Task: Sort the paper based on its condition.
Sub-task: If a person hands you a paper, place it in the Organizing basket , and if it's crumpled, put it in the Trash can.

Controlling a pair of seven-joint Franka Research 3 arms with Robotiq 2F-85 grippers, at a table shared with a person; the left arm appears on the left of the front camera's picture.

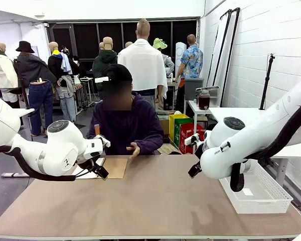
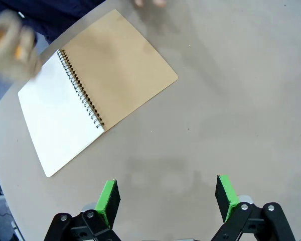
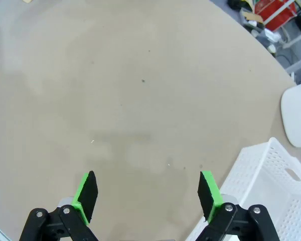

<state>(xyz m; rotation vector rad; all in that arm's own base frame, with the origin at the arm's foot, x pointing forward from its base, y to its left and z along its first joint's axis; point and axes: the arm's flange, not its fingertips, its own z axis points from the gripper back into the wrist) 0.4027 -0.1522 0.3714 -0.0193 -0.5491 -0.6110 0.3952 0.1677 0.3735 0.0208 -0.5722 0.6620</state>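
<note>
Two black two-finger grippers with green pads hang over the table, each with its jaws spread wide and nothing between them. The left gripper (image 2: 166, 191) hovers above bare tabletop, near the lower corner of an open spiral-bound notebook with a brown cardboard cover (image 2: 121, 65). The right gripper (image 3: 146, 188) is likewise released over bare surface, with a white lattice plastic basket (image 3: 271, 170) just beside its finger on the picture's right.

The notebook lies flat near the far edge, on the robot's left side, cover folded out. The paper (image 2: 57, 120), a white sheet, lies on the other side of the wire coil, its long edge at the spiral. A blurred hand (image 2: 10, 45) of the person is at the sheet's far corner; whether it touches the sheet I cannot tell. The person's other hand (image 1: 134, 149) is held open in the air, to the right of the cover's far corner.

The grey-brown table (image 1: 155, 201) has a matte, faintly smudged top and a curved rim. The basket stands at its right end. Across the table sits a person in a dark purple hooded top (image 1: 125, 125). Behind are dark window panels, a white brick wall (image 1: 256, 55) on the right, and red and green crates (image 1: 183, 131) on the floor.
</note>
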